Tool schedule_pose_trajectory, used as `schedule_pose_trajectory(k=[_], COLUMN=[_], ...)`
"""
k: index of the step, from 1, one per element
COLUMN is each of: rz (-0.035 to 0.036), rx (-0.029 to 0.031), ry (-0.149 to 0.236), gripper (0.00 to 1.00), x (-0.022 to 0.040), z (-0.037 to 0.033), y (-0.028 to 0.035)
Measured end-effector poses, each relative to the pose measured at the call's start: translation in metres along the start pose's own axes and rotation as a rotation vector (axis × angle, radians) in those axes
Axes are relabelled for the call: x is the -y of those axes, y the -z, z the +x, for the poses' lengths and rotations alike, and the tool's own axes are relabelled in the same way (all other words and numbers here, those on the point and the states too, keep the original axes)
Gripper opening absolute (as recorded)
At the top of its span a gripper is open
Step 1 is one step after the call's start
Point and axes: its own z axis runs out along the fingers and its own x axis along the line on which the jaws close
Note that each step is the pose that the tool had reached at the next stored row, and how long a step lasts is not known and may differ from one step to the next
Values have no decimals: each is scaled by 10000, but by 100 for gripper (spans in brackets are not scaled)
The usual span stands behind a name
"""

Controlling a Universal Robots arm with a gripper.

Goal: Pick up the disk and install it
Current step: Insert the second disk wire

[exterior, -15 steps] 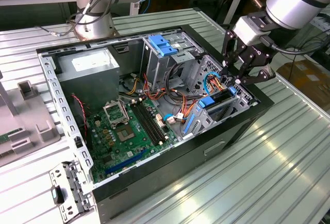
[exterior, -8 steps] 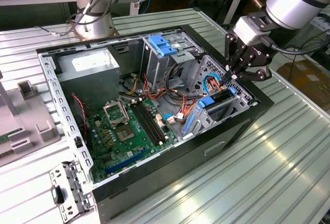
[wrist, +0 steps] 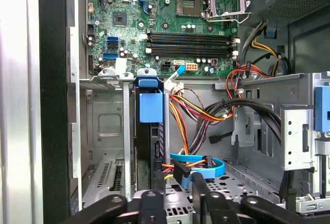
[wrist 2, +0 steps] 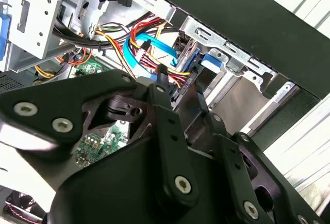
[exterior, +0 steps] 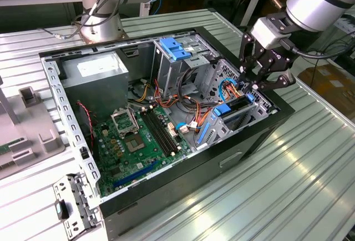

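Exterior view: gripper (exterior: 256, 85) hovered at the far right corner of the open computer case (exterior: 260, 135), right above the disk (exterior: 236, 111) standing on edge in its bay, blue carrier frame up. Looked partly seated, probably needing a straight push down along the bay rails, clear of the cables (exterior: 208, 110).

Second wrist view: fingers (wrist 2: 170, 131) nearly closed, tips near the blue and red wiring. Couldn't tell whether gripping anything.

First wrist view: disk (wrist: 150, 108) upright in the slot beside the motherboard (wrist: 165, 22); fingers (wrist: 152, 203) close together near its edge, contact unclear.
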Motion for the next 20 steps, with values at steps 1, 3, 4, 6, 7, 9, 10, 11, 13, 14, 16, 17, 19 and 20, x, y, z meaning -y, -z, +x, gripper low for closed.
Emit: schedule_pose_trajectory(k=[1,3,4,6,7,9,10,11,13,14,16,17,19,20], rz=[0,0,0,0,0,0,0,0,0,0,0,0,0,0], rx=[0,0,1,0,2,0,0,-1,-2,0,0,0,1,0], ry=[0,0,-1,0,0,2,2,1,0,0,0,0,0,0], gripper=[36,36,36,36,36,36,36,36,36,36,36,36,36,36], x=[0,-3,-17,-44,-56,-62,-62,-63,-63,-63,-63,-63,-63,-63], z=[0,1,4,10,15,24,27,27,27,28,29,29,30,30], y=[0,-1,-10,-29,-45,-68,-74,-73,-73,-74,-73,-74,-74,-73])
